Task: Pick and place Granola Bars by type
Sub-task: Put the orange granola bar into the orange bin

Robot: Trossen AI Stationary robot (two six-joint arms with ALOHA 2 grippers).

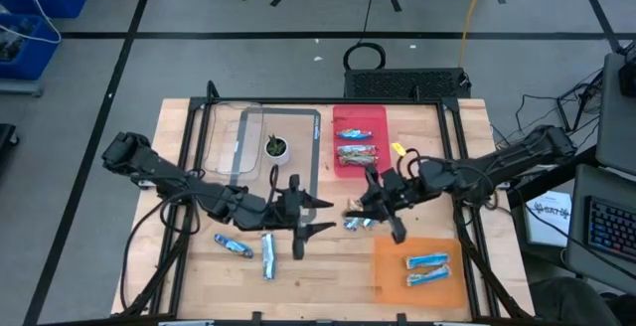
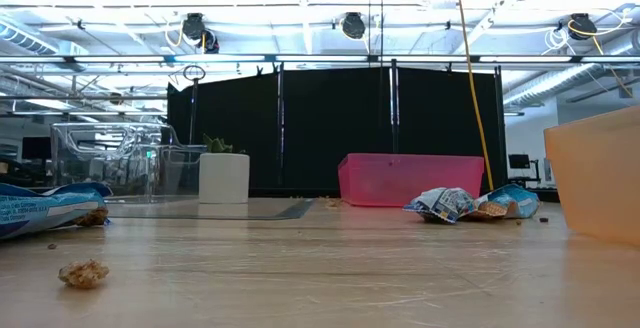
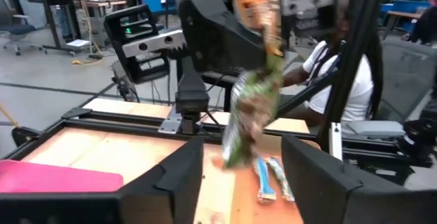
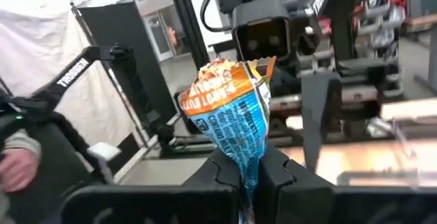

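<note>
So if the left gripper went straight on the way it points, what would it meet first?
Probably the granola bar held by the right gripper, hanging right ahead of the left gripper's open jaws; how far off is unclear.

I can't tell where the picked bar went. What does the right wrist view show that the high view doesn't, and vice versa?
Only right wrist: the right hand shut on a crinkled blue-and-orange foil granola bar. Only high: the flat orange tray holding two blue foil bars, and the pink plastic bin. Both: the open left hand facing it mid-table.
</note>
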